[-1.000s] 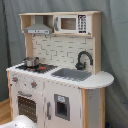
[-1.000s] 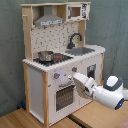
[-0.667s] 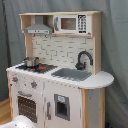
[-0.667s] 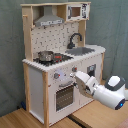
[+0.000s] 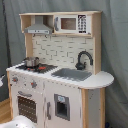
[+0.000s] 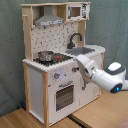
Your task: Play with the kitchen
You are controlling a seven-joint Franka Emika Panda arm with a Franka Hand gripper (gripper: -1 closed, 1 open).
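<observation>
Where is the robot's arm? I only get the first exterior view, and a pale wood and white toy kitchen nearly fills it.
Observer: In the second exterior view, the white robot arm extends toward the front of the toy kitchen.
Operator: Which part is it nearest?
Observer: Its end is level with the counter edge, above the windowed oven door and to the second exterior view's right of it.
Operator: Anything else I miss?
Observer: The plain white side panel at the hob end.
</observation>
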